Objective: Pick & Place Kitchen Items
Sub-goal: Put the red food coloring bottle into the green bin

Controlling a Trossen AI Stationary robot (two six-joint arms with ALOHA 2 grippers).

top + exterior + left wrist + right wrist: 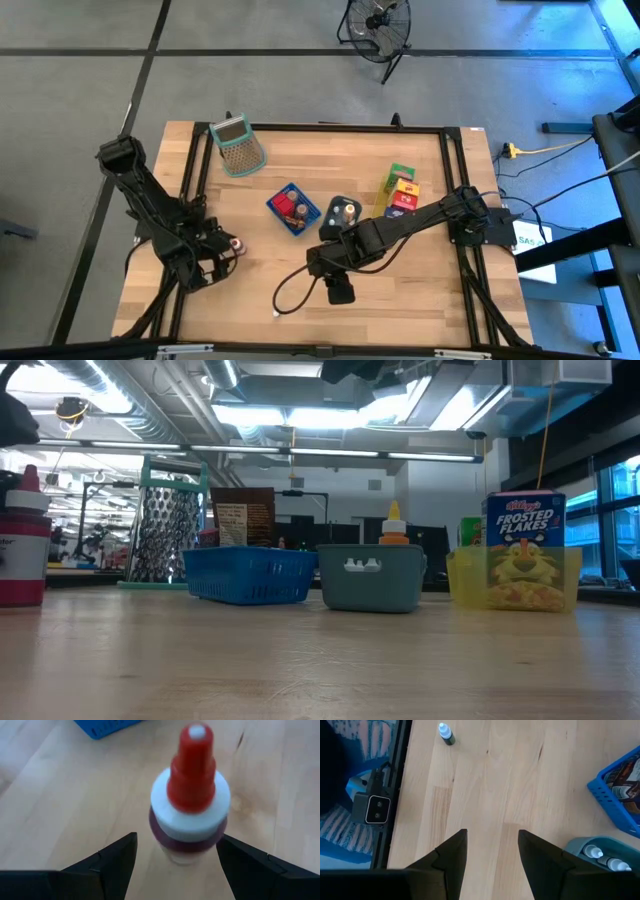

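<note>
Wooden table (400, 290) carries everything. Left gripper (175, 865) stands wide, fingers either side of the red-capped bottle (190, 800), not visibly touching. Right gripper (492, 851) hangs partly open, empty, over bare wood. Beyond: blue basket (293, 209), teal bin (342, 211), yellow tray (400, 193).

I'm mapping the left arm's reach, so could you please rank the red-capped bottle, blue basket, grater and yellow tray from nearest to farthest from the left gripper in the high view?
From the left gripper:
1. Red-capped bottle, right at its fingers.
2. Blue basket, toward table centre.
3. Grater, at the far edge.
4. Yellow tray, on the right side.
</note>
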